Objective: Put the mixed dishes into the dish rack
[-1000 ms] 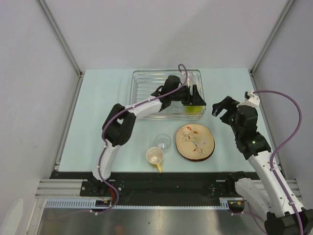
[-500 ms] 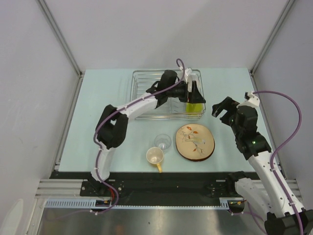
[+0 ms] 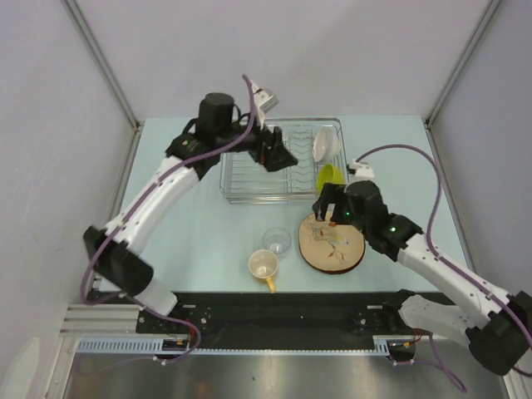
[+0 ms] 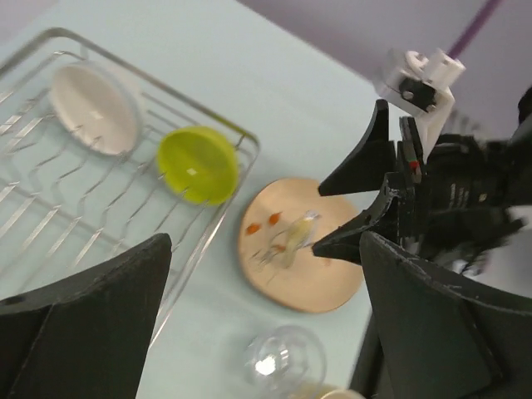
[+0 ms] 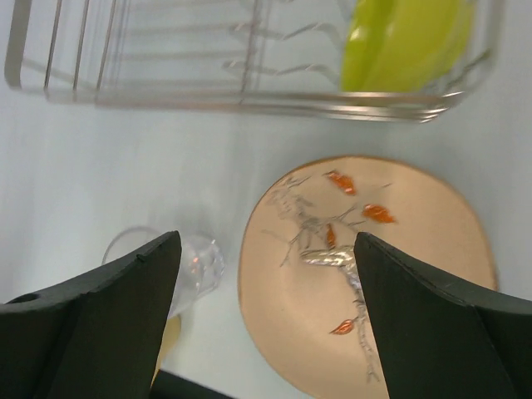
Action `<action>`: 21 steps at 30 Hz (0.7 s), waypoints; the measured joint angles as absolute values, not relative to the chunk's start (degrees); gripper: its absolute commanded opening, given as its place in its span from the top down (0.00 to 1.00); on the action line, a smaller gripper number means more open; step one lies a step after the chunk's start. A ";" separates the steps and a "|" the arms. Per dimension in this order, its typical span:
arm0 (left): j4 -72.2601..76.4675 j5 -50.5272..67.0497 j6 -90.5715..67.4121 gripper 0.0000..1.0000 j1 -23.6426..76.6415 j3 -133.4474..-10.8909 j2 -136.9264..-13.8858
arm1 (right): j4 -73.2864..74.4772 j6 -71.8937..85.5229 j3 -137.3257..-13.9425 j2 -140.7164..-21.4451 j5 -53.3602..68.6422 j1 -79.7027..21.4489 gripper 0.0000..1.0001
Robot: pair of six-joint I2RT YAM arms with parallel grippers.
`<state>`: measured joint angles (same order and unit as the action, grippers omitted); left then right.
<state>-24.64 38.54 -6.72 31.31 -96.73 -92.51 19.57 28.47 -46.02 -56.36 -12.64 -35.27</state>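
The chrome dish rack (image 3: 249,170) holds a white bowl (image 3: 325,143) on edge and a lime-green bowl (image 3: 330,176) at its right end. My left gripper (image 3: 278,158) hangs open and empty above the rack's middle. The round wooden plate (image 3: 332,241) with a leaf pattern lies flat in front of the rack. My right gripper (image 3: 329,213) is open and empty above the plate's far left edge. The clear glass (image 3: 277,241) and the yellow-orange mug (image 3: 264,267) stand left of the plate.
The left wrist view shows the white bowl (image 4: 93,108), the green bowl (image 4: 198,165), the plate (image 4: 299,256), the glass (image 4: 284,359) and my right gripper (image 4: 391,199). The right wrist view shows the rack's front rail (image 5: 249,104), the plate (image 5: 366,266) and the glass (image 5: 195,262).
My left gripper has left the green bowl in the rack and drawn back up and left. My right arm has swung left over the wooden plate.
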 measured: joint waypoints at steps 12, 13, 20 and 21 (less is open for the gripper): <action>-42.06 22.33 18.11 0.00 30.02 -68.60 -64.58 | 20.23 26.72 -51.99 -72.31 -10.52 -49.52 0.16; -42.33 21.74 18.11 0.00 30.02 -68.05 -64.20 | 20.18 26.68 -52.31 -73.19 -10.24 -49.54 0.17; -42.54 19.29 17.76 0.00 29.80 -66.30 -62.22 | 19.90 26.26 -53.41 -77.82 -8.01 -49.98 0.24; -42.46 19.18 17.56 0.00 29.65 -66.30 -62.08 | 19.99 26.20 -53.74 -78.74 -7.60 -50.17 0.24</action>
<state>-42.46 19.18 17.56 29.65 -66.30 -62.08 19.99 26.20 -53.74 -78.74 -7.60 -50.17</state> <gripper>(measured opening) 0.996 0.774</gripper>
